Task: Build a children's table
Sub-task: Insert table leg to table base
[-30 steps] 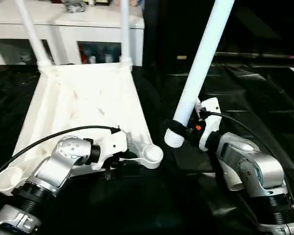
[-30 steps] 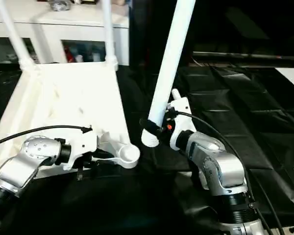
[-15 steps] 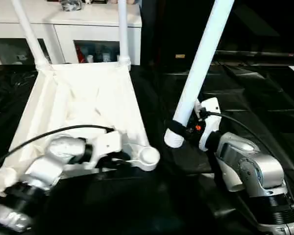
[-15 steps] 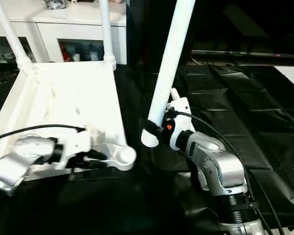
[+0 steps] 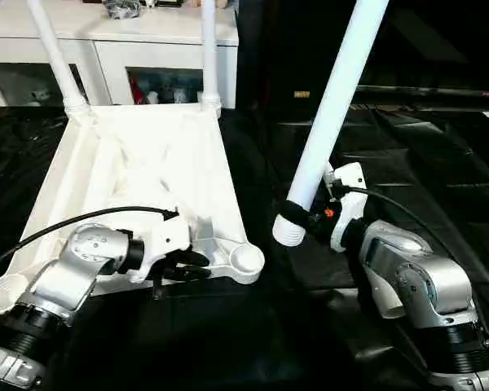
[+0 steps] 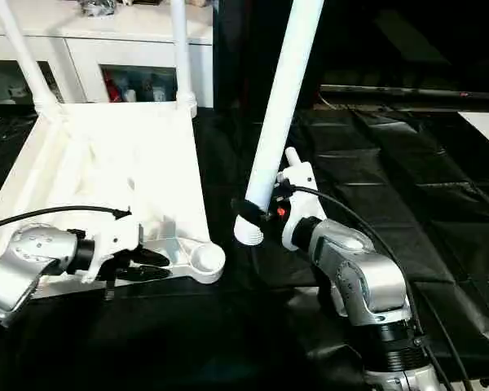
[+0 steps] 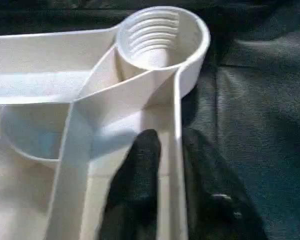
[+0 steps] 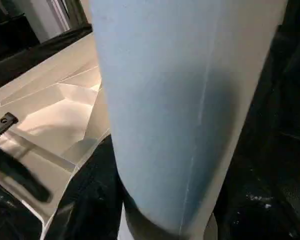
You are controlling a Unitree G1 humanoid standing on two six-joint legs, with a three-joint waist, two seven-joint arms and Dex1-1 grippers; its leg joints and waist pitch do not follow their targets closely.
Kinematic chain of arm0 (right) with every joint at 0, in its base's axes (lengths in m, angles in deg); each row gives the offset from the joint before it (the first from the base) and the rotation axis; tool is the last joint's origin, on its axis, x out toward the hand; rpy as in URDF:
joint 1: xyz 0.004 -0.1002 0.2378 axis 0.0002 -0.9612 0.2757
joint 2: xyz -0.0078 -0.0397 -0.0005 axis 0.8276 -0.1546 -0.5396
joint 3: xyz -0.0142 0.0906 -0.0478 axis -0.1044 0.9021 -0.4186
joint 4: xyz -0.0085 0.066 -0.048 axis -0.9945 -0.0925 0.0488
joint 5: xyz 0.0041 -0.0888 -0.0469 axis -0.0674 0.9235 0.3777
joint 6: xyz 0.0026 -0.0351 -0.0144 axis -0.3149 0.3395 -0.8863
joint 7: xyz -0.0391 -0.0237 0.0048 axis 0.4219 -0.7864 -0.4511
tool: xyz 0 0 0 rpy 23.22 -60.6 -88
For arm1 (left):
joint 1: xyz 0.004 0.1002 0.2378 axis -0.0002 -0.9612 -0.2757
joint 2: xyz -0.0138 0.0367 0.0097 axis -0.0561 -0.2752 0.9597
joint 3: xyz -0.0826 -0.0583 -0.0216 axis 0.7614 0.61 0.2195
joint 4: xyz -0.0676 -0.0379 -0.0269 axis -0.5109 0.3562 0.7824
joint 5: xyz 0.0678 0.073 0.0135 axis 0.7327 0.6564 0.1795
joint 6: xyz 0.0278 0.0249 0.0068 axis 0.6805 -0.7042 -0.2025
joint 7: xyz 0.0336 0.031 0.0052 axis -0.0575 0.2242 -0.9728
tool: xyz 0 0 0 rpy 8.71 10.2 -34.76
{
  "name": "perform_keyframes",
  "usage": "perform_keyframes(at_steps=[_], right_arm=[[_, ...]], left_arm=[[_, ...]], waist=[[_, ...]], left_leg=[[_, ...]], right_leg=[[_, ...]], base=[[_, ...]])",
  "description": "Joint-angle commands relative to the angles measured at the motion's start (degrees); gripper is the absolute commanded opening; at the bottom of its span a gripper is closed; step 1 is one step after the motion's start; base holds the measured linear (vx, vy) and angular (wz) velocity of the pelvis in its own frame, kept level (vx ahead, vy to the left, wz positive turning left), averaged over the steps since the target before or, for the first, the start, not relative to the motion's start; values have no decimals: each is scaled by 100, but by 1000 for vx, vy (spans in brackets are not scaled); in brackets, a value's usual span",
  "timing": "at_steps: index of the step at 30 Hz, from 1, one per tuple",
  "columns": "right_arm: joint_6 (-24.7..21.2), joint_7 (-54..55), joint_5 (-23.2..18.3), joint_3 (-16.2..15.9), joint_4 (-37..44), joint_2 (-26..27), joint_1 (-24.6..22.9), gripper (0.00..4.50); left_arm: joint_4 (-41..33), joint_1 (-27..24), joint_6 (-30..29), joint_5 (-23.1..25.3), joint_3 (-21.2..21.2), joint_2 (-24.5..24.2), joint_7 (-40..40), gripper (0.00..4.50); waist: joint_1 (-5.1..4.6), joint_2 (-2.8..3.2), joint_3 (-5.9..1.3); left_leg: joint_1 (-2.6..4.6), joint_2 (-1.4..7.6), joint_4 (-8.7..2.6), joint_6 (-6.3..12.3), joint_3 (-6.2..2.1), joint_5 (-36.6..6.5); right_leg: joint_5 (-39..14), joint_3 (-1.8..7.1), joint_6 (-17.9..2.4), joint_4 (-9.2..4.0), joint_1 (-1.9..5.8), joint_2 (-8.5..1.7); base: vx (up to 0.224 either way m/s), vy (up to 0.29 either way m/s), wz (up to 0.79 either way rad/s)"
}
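Observation:
The children's table lies upside down on black sheeting, its white ribbed tabletop (image 5: 147, 155) facing up. Two white legs (image 5: 55, 57) (image 5: 209, 49) stand in the far corner sockets. The near right socket (image 5: 246, 261) and the near left socket (image 5: 2, 295) are empty. My left gripper (image 5: 183, 265) is shut on the near rim just left of the near right socket, one black finger (image 7: 140, 170) inside the rim wall and one outside. My right gripper (image 5: 297, 213) is shut on a third leg (image 5: 334, 98), which leans right, its lower end just right of that socket.
A white cabinet (image 5: 147, 41) with glass doors stands behind the tabletop. Wrinkled black sheeting (image 5: 424, 163) covers the floor on the right and in front. Black cables run along both silver forearms.
My left arm has shifted slightly to the left and its fingers are about as close together as before. The right arm and its leg have stayed put.

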Motion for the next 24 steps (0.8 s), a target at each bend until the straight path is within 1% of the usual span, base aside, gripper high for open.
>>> perform_keyframes(at_steps=[1, 2, 8, 10, 12, 13, 14, 16, 18, 19, 20, 21, 22, 23, 24], right_arm=[[15, -26, 64, -12, 70, -46, 82, 191], [15, -26, 64, -12, 70, -46, 82, 191], [8, -23, 58, -10, 49, -37, 108, 191], [-5, -15, 52, -6, 55, -34, 107, 191], [-19, -4, 46, 1, 54, -30, 110, 191], [-39, 14, 43, 8, 30, -17, 139, 191], [-39, 14, 43, 8, 29, -16, 141, 191], [9, 82, 77, 13, -108, 64, 251, 191], [25, 100, 86, 15, -141, 85, 275, 191], [200, 10, 200, -107, -284, 82, 358, 191], [200, 10, 200, -107, -284, 82, 358, 191], [391, -119, 311, -234, -441, 66, 460, 191], [386, -216, 325, -300, -589, 67, 579, 191], [386, -216, 325, -300, -589, 67, 579, 191], [319, -289, 288, -316, -691, 75, 680, 191]], left_arm=[[-110, 0, -53, 7, 107, -67, -4, 34], [-110, 0, -53, 7, 107, -67, -4, 22], [-143, -26, -173, -41, 77, -135, 106, 10], [-159, -52, -180, -21, 55, -162, 122, 0], [-163, -65, -191, -3, 38, -174, 133, 0], [-152, -62, -215, 39, 23, -137, 63, 0], [-151, -61, -217, 41, 23, -135, 59, 0], [-82, 42, -267, 199, -44, 1, -164, 0], [-65, 67, -272, 236, -62, 28, -206, 0], [8, 155, -348, 300, -106, 220, -419, 0], [8, 155, -348, 300, -106, 220, -419, 0], [59, 243, -453, 310, -149, 450, -597, 0], [80, 317, -528, 306, -205, 648, -703, 0], [80, 317, -528, 306, -205, 648, -703, 0], [81, 370, -583, 288, -250, 785, -743, 0]], waist=[[-16, 41, -340], [-16, 39, -334], [-19, 40, -325], [-21, 37, -323], [-25, 36, -326], [-24, 49, -328], [-26, 44, -329], [-31, 46, -330], [-33, 44, -331], [-24, 45, -329], [-31, 56, -327], [-34, 28, -325], [-35, 29, -325], [-24, 30, -323], [-15, 11, -335]], left_leg=[[192, 56, -474, -402, 23, -2097], [191, 56, -477, -401, 21, -2122], [199, 56, -484, -423, 14, -2244], [193, 55, -485, -428, 12, -2249], [191, 57, -485, -430, 11, -2239], [196, 57, -483, -432, 13, -2225], [196, 57, -481, -431, 16, -2216], [190, 56, -481, -432, 17, -2173], [193, 55, -480, -440, 18, -2184], [205, 57, -476, -442, 22, -2215], [210, 62, -477, -454, 23, -2246], [220, 65, -470, -477, 33, -2316], [228, 62, -461, -472, 34, -2347], [223, 60, -458, -470, 27, -2335], [190, 60, -462, -436, 20, -2196]], right_leg=[[-1682, 88, -905, -454, 122, -132], [-1727, 87, -900, -458, 122, -134], [-1999, 88, -829, -483, 107, -141], [-2004, 88, -824, -484, 108, -141], [-1999, 89, -817, -481, 110, -141], [-1955, 90, -829, -480, 106, -139], [-1924, 90, -832, -479, 105, -135], [-1827, 89, -860, -470, 112, -131], [-1843, 88, -875, -470, 110, -135], [-1901, 91, -860, -478, 101, -137], [-1922, 92, -859, -479, 95, -135], [-1988, 91, -862, -492, 84, -136], [-2039, 94, -870, -500, 86, -138], [-2063, 94, -863, -504, 91, -149], [-1963, 95, -839, -499, 123, -155]], base=[[0, 0, 0], [0, 0, 0], [0, 0, 0], [0, 0, 0], [0, 0, 0], [0, 0, 0], [0, 0, 0], [0, 0, 0], [0, 0, 0], [0, 0, 0], [0, 0, 0], [0, 0, 0], [0, 0, 0], [0, 0, 0], [0, 0, 0]])
